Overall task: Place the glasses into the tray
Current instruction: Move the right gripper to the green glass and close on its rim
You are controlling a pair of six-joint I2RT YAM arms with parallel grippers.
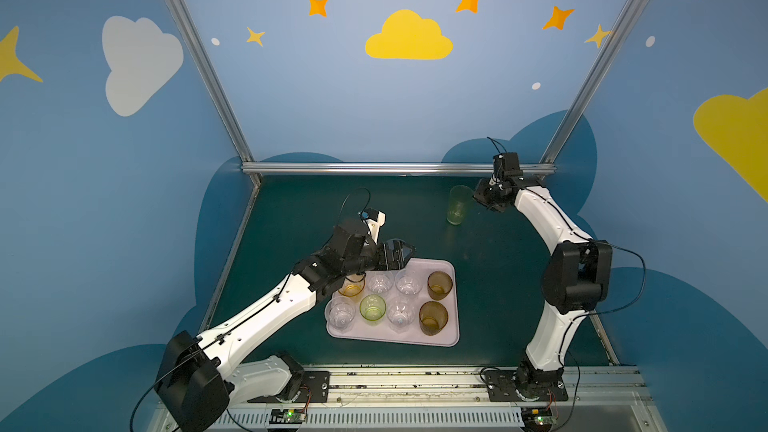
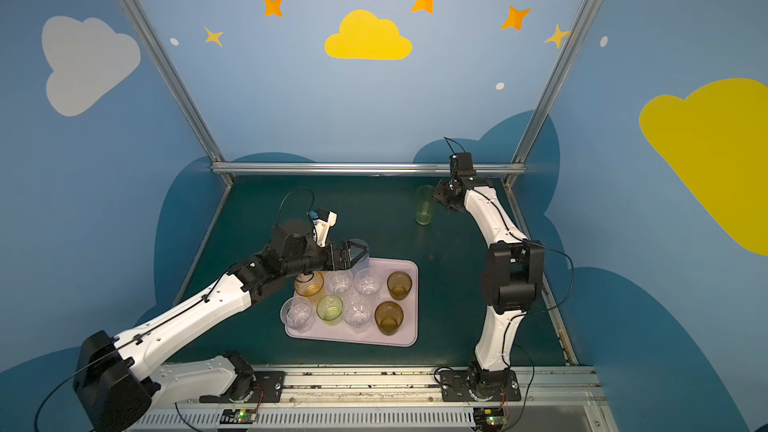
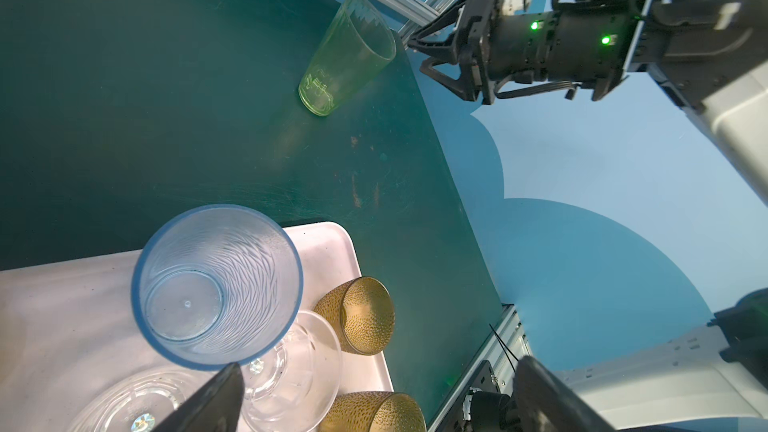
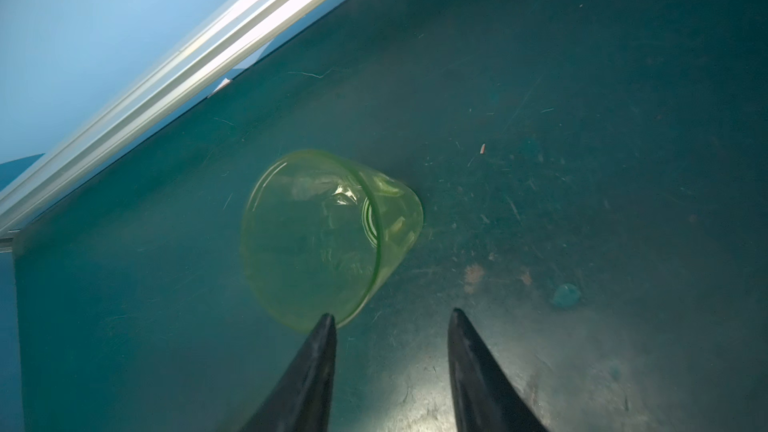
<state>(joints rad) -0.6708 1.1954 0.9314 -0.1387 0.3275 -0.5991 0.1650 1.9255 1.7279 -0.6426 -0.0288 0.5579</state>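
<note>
Blue tumbler (image 3: 216,284) set in tray (image 3: 328,243) ahead of spread left hand (image 3: 380,365); tall green tumbler (image 4: 328,234) stood just beyond part-spread, empty right hand (image 4: 391,314), awaiting grasp.

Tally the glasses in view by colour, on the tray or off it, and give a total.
clear glasses: 4
brown glasses: 2
green glasses: 2
orange glass: 1
blue glass: 1
Total: 10

Clearance, clock centred on the tray (image 1: 454,322), top view.
Two rows of short glasses (image 1: 401,313) crowd the tray; blue glass (image 3: 216,284) blocks its 12 o'clock edge; 1 o'clock corner bare. Tabletop (image 1: 316,218) open beyond; tall green glass (image 1: 458,205) at 1 o'clock.
</note>
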